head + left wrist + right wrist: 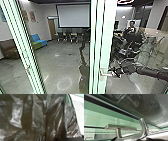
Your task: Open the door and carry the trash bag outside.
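Your right end effector [117, 72] was at the handle [107, 74] of the door [107, 42] in the head view; its opening you couldn't tell. In the left wrist view the trash bag [37, 116] loomed close, its creased film liable to snag. In the right, crooked pulling risked slipping off the bent handle.

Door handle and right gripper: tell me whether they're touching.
Cannot tell. The head view shows the right gripper at the door handle, but neither contact nor gap is plain.
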